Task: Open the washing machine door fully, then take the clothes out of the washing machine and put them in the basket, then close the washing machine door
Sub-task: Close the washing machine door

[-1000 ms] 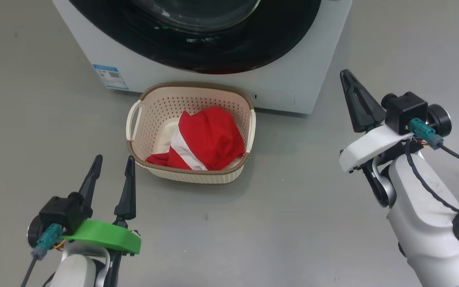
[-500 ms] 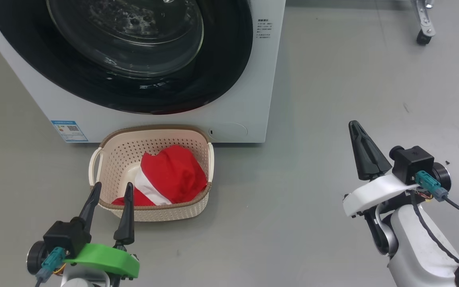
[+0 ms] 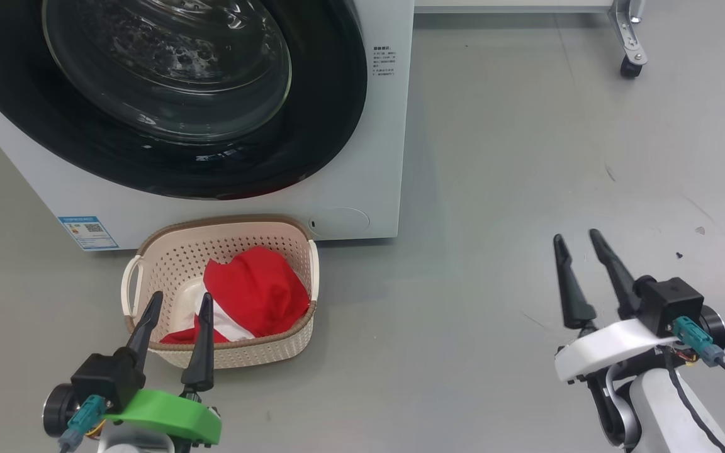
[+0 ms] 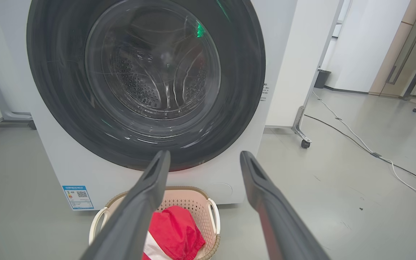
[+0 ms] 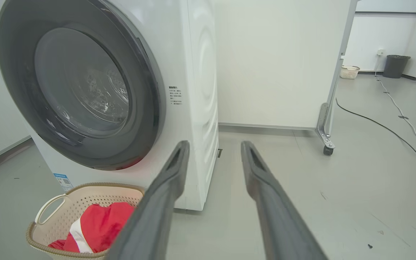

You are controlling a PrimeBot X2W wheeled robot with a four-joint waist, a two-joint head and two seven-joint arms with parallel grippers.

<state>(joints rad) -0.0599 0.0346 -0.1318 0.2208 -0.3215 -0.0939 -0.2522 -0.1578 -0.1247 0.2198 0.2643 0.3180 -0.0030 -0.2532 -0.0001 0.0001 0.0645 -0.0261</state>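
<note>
Hovering at lower left, the left claw (image 3: pixel 181 296) is gaping empty near the basket (image 3: pixel 224 221), nearer the apparently shut door (image 3: pixel 325 113) than the narrower-parted right claw (image 3: pixel 576 235).

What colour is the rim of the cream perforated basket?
The basket's rim is brown; head view shows it best.

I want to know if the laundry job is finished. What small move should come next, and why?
Probably just park both arms; nothing seems left to do. The door looks shut flush against the washing machine, the clothes lie in the basket, and the left gripper and right gripper are open, empty and touching nothing.
</note>
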